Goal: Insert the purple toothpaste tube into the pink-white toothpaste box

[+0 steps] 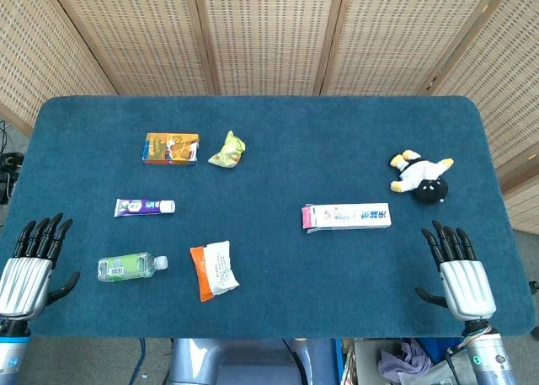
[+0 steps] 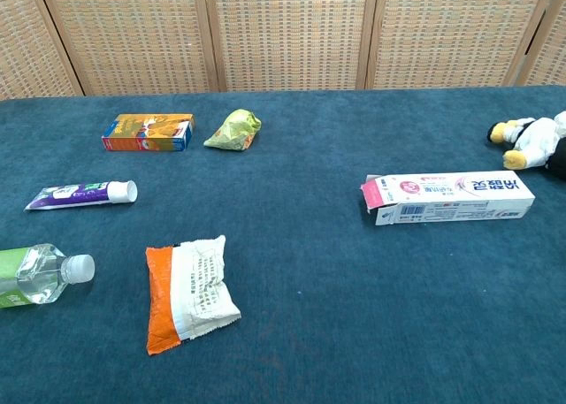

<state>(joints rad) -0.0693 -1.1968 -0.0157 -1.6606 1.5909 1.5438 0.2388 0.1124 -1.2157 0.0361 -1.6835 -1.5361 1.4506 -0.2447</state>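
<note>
The purple toothpaste tube lies flat on the left half of the blue table, white cap pointing right. The pink-white toothpaste box lies on the right half, its open flap end facing left toward the tube. My left hand hovers at the near left edge, fingers spread and empty, below and left of the tube. My right hand hovers at the near right edge, fingers spread and empty, right of the box. Neither hand shows in the chest view.
An orange carton and a yellow-green crumpled packet lie at the back left. A green-labelled bottle and an orange-white snack bag lie near the front left. A plush toy sits at the right.
</note>
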